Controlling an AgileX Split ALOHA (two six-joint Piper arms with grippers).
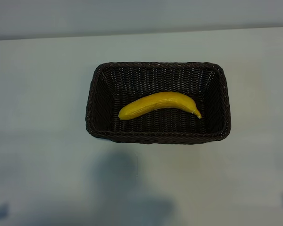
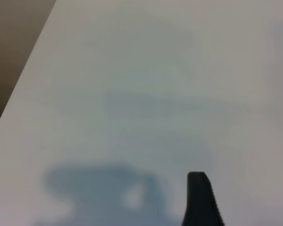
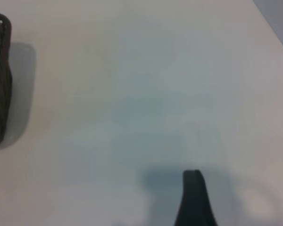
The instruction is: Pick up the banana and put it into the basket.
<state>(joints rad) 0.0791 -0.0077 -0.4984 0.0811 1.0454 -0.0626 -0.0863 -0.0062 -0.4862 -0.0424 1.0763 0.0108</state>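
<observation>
1. The banana [image 1: 159, 104] lay inside the basket [image 1: 90, 101], flat on the woven floor, near the middle, with its pointed stem toward the basket's right end. It touched no wall that could be made out. Judged from that, the placing was done, and what remained was to pull the arms clear and park them.

2. Neither arm reached over the basket in the exterior view; only dark bits showed at the bottom corners of that view, too small to read.

3. The left gripper [image 2: 236, 207] hung over bare bench [image 2: 141, 70], one dark finger [image 2: 201, 200] in view and nothing between the jaws. They stood fairly wide and empty.

4. The right gripper [image 3: 236, 207] also sat over bare bench, with a corner of the basket off to one side, well apart from its one visible finger [image 3: 193, 197]. Its jaws were likewise fairly wide and held nothing.

5. To finish well, the right arm ought to draw away from the basket without swinging toward that corner, since a nudge to the rim could shift the basket and roll the banana.

6. Jaws could stay parted; closing them served no purpose here.

7. The left arm needed no move beyond keeping out of the way.
</observation>
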